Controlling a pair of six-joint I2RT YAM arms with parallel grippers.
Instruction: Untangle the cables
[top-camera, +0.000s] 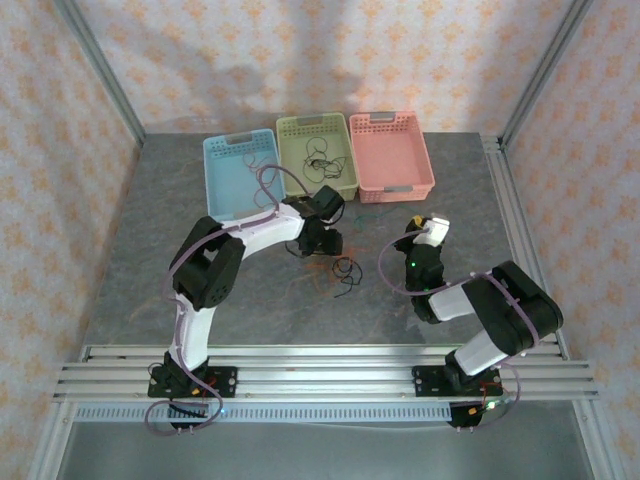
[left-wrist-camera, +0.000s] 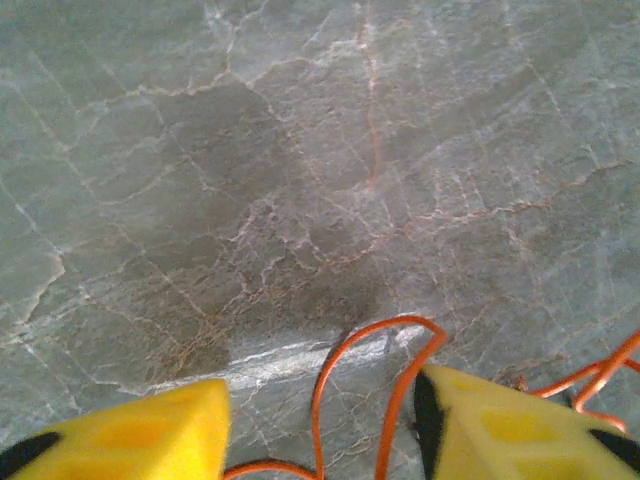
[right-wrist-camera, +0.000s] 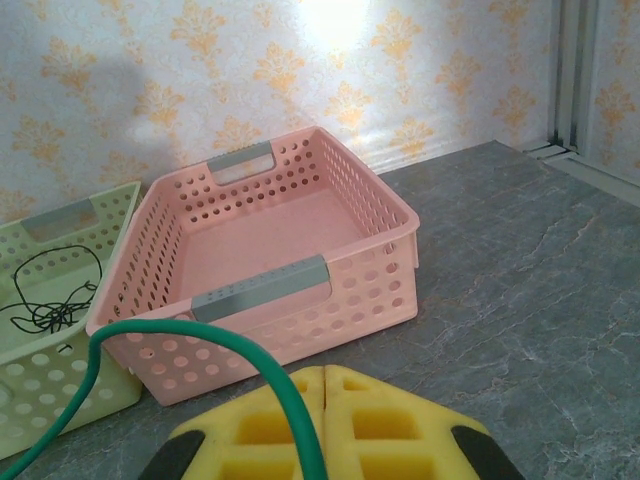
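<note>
A red-orange cable (left-wrist-camera: 340, 370) loops on the marble table between the yellow fingers (left-wrist-camera: 150, 440) of my left gripper (left-wrist-camera: 322, 400). Its jaws stand apart; the cable runs close along the right finger (left-wrist-camera: 500, 425). From above, the left gripper (top-camera: 322, 243) hangs low over the table's middle, with red-orange strands (top-camera: 312, 262) under it and a black cable (top-camera: 346, 270) curled just to its right. My right gripper (right-wrist-camera: 325, 372) is shut with nothing between its fingers, and it faces the pink basket (right-wrist-camera: 300, 275). In the top view the right gripper (top-camera: 422, 226) hovers right of centre.
Three baskets stand in a row at the back: blue (top-camera: 215, 180), green (top-camera: 283, 150) and pink (top-camera: 425, 165). Black cables (top-camera: 322, 165) lie in the green one (right-wrist-camera: 60, 375), and a thin cable (top-camera: 250, 165) lies in the blue one. A green cord (right-wrist-camera: 250, 365) arcs across the right fingers.
</note>
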